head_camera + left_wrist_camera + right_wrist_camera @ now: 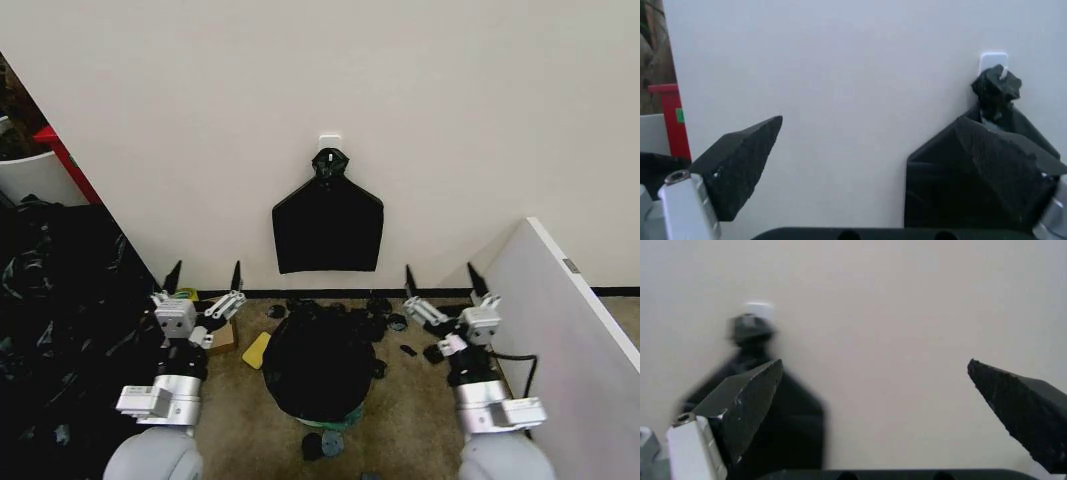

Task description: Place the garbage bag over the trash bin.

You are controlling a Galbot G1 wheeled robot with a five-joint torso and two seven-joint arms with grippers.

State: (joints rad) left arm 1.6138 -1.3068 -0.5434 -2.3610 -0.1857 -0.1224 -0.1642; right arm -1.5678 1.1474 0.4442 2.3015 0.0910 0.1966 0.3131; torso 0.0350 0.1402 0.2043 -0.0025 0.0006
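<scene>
We see our left gripper (pixel 206 277) raised with fingers spread, holding nothing. Between our arms, on the floor, the garbage bag (pixel 318 365) covers the trash bin. Our right gripper (pixel 441 280) is likewise spread and empty.

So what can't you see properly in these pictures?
- Trash bin: head view, the garbage bag drapes over it, leaving a sliver of the bottom edge.
- Hanging black bundle: right wrist view, blurred, partly behind a fingertip.
- Same bundle: left wrist view, the right finger hides part of it.
- Floor scraps: head view, too small to identify.
</scene>
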